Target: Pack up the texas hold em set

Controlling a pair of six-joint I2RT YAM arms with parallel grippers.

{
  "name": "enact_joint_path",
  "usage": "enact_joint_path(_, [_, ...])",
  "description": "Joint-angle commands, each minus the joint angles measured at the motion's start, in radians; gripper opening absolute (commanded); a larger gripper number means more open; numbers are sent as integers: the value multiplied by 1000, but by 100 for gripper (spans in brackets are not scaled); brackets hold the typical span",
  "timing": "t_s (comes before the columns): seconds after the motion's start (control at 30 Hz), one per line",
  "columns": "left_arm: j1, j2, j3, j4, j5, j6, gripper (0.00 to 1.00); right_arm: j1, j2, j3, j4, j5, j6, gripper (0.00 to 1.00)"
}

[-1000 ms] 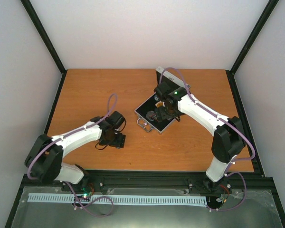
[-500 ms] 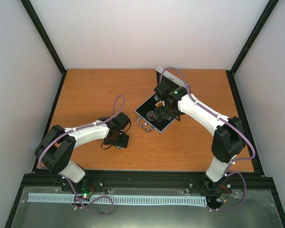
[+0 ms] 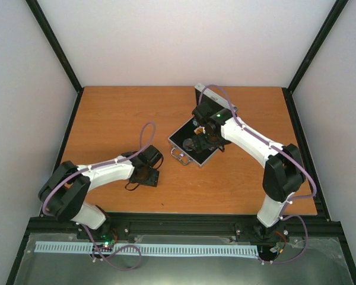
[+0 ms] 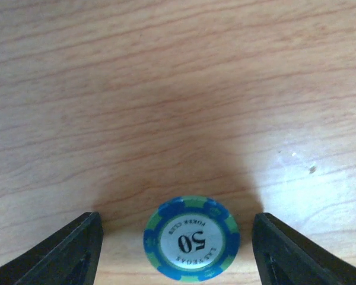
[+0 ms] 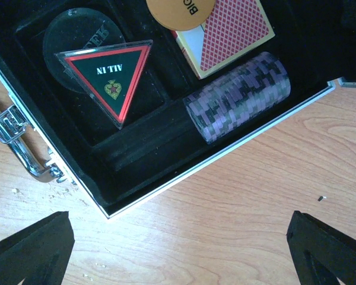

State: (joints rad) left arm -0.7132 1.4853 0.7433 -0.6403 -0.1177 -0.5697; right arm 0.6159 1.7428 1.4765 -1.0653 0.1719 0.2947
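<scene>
Left gripper (image 4: 177,252) has its jaws apart either side of a round blue-green poker chip (image 4: 191,238) marked 50. The chip lies flat on the wood-grain table (image 4: 166,89), untouched. Right gripper (image 5: 178,252) is wide open and empty above the silver case (image 5: 225,155) rim. Inside the black lining sit a black-red triangle (image 5: 110,74), a pink-white card pack (image 5: 225,35) and a ribbed purple chip roll (image 5: 237,98). The orange disc (image 5: 178,10) is cut off up top, and the clear disc (image 5: 68,29) is partly under the triangle.
</scene>
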Motion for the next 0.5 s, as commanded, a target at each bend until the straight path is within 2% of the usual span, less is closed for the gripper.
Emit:
enact_joint_path(0.0, [-7, -30, -55, -42, 14, -38, 71, -7, 22, 26, -5, -11, -3, 100])
enact_joint_path(0.23, [-8, -78, -65, -72, 37, -36, 71, -7, 26, 16, -2, -18, 2, 100])
enact_joint_path(0.47, [-8, -14, -39, -36, 61, 5, 69, -7, 31, 15, 4, -23, 5, 100])
